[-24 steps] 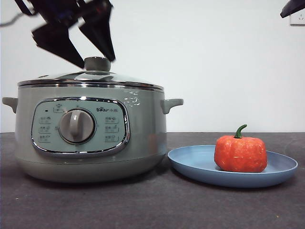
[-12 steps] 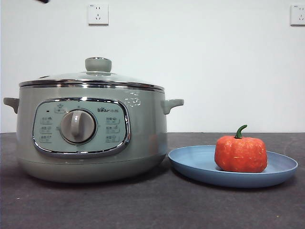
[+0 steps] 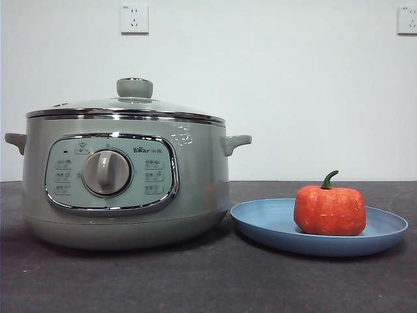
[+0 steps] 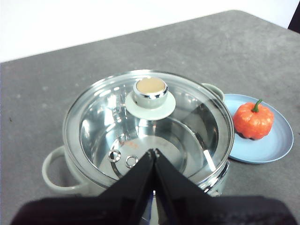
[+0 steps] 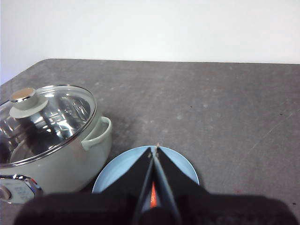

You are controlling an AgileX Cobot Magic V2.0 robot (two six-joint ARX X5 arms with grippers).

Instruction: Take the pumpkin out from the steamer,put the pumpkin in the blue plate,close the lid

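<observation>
Ahead of you in the front view, a dark grey, faintly speckled surface [image 3: 208,280] runs the full width of the lower frame. Behind it stands a plain white wall [image 3: 293,91]. On that wall you have two white power sockets: one [image 3: 134,19] at about 11 o'clock and another [image 3: 407,19], cut by the frame edge, at about 2 o'clock.

A dark grey speckled surface [image 3: 195,287] carries the steamer [image 3: 124,189] and, just beside it and apart, the blue plate [image 3: 260,225].
</observation>
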